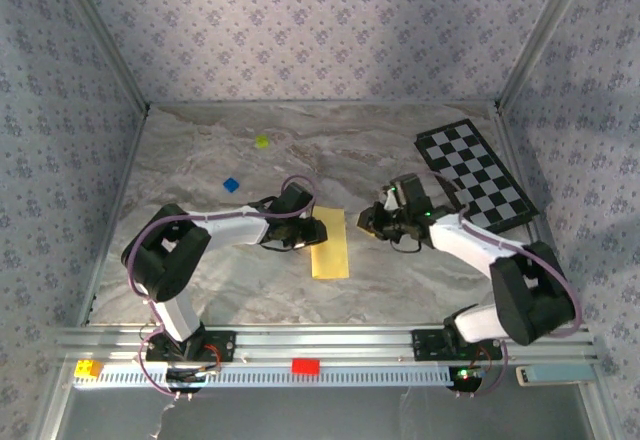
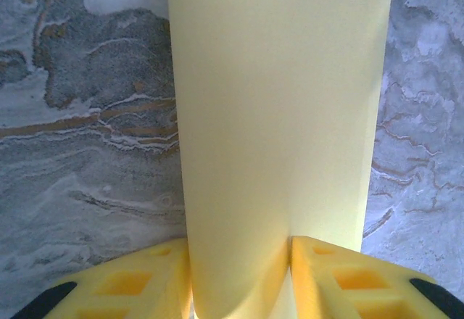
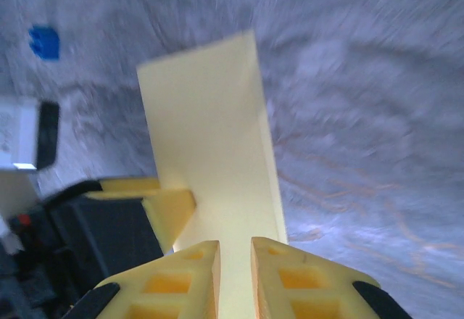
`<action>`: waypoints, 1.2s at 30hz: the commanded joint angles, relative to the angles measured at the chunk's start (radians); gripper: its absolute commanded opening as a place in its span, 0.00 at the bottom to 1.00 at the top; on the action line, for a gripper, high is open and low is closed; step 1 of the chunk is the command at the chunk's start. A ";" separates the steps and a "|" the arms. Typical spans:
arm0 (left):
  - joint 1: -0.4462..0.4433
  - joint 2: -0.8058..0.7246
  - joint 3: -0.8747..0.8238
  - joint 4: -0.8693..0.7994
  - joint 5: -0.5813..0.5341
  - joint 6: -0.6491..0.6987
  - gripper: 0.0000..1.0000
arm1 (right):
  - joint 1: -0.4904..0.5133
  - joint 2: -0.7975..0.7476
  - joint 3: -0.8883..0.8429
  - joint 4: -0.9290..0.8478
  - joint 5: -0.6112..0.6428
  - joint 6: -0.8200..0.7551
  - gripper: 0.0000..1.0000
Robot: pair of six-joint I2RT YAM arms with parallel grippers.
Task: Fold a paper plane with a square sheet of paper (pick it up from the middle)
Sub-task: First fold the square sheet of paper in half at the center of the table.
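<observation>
Jaws on the left gripper (image 1: 306, 232) are seemingly pinching the left edge of the square sheet of paper (image 1: 332, 252). Right gripper (image 1: 364, 223) jaws are sitting nearly together just beside it, gripping nothing. We're judging the half-fold done, with the sheet lying between both grippers. Next we're expecting corner folds: one gripper pinning, the other lifting a corner.

The paper (image 2: 283, 116) looks matt and smooth (tabletop (image 2: 87, 152) marble-patterned).
</observation>
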 commanded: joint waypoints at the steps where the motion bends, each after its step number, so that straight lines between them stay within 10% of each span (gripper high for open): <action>1: 0.004 0.028 0.025 -0.066 -0.019 0.012 0.40 | -0.060 -0.050 -0.039 -0.087 0.041 -0.031 0.19; 36: -0.031 0.146 0.147 -0.233 -0.086 0.104 0.43 | -0.069 -0.001 -0.059 -0.079 -0.030 -0.072 0.20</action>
